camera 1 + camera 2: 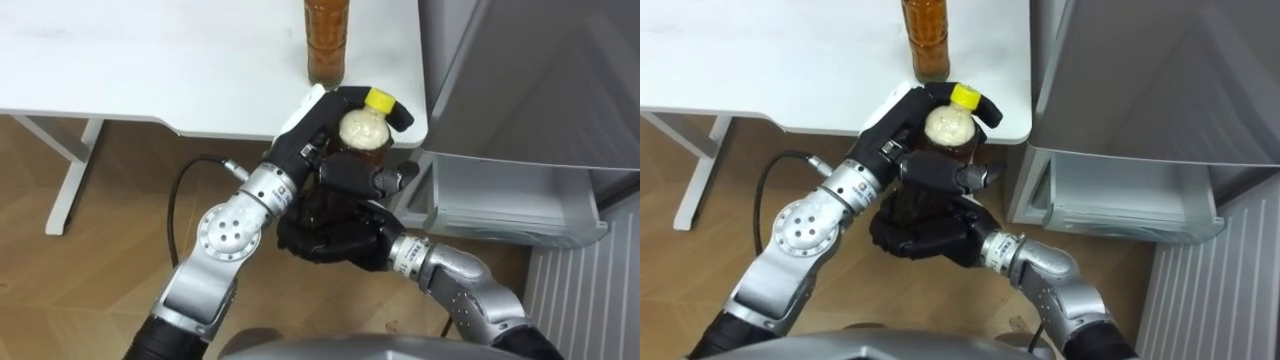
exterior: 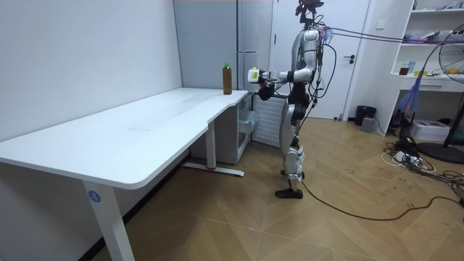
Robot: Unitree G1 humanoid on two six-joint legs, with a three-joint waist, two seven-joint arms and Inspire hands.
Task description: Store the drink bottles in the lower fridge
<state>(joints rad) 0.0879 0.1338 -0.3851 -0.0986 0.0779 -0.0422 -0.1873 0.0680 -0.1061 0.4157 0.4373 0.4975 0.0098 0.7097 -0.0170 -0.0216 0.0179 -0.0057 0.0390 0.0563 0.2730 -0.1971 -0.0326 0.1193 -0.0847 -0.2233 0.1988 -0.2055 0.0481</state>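
Note:
I hold a small bottle of dark drink with a yellow cap [image 1: 365, 128] upright in front of me, just off the white table's corner [image 1: 400, 140]. My left hand [image 1: 308, 132] comes in from the lower left and curls round the bottle's neck and shoulder. My right hand [image 1: 335, 235] comes up from the lower right, its fingers [image 1: 362, 180] wrapped round the bottle's body. A second, taller bottle of brown drink [image 1: 327, 40] stands on the table near that corner. In the room view I stand to the right of the table's end and the grey fridge [image 2: 246, 43], the held bottle [image 2: 254, 75] at chest height.
The grey fridge front [image 1: 530, 80] rises at the right, with a pale grey drawer-like ledge [image 1: 510, 205] sticking out low beside it. The table's white leg [image 1: 75, 170] stands at the left over wooden floor. A ribbed white panel [image 1: 590, 300] shows at the lower right.

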